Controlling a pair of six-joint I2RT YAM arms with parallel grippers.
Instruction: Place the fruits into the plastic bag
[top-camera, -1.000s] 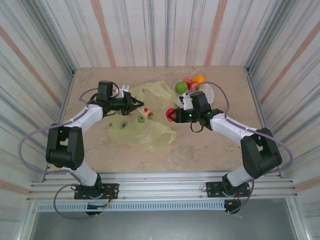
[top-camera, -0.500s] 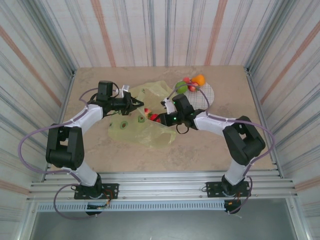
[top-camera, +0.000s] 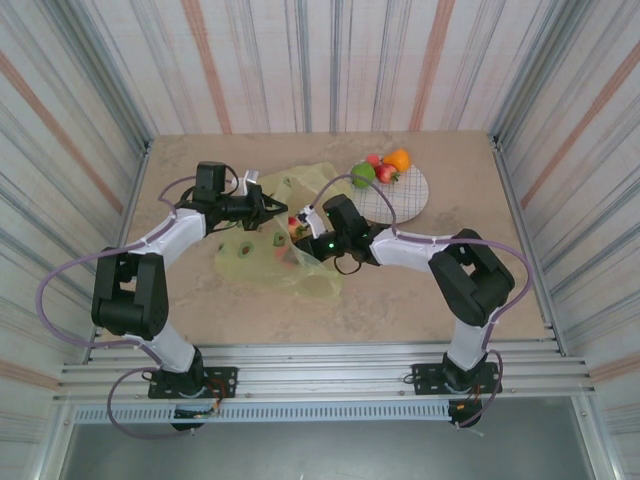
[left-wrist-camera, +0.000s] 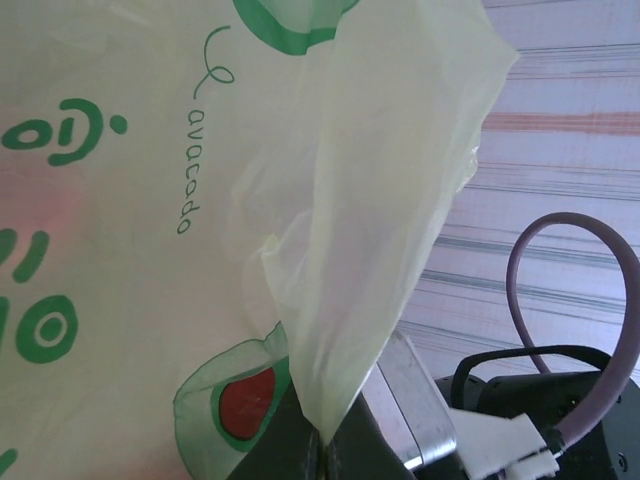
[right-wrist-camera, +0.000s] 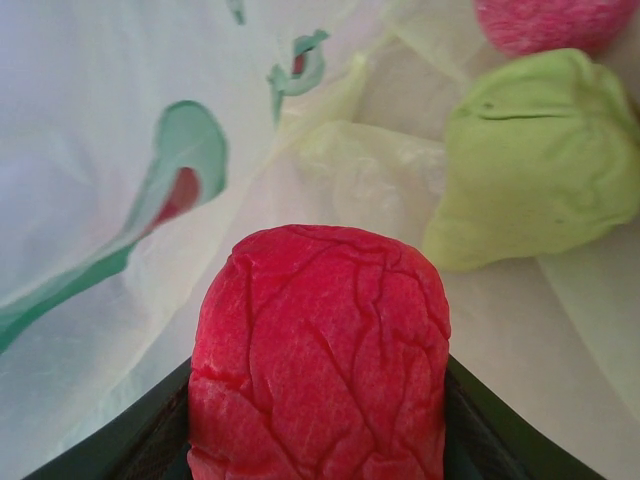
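R gripper (top-camera: 305, 225), tips half hidden in thin translucent yellow-green plastic bag (top-camera: 262, 252) on bench (top-camera: 420, 290), clamps wrinkled red round fruit (right-wrist-camera: 320, 350). L gripper (top-camera: 270, 208) pinches bag rim. R gripper was farther right 1 s ago.

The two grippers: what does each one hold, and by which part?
The right gripper holds a red fruit by its two sides. The left gripper pinches the plastic bag at a gathered fold.

Tool (right-wrist-camera: 318, 425) grips red fruit (right-wrist-camera: 318, 330) inside plastic bag (right-wrist-camera: 90, 150).
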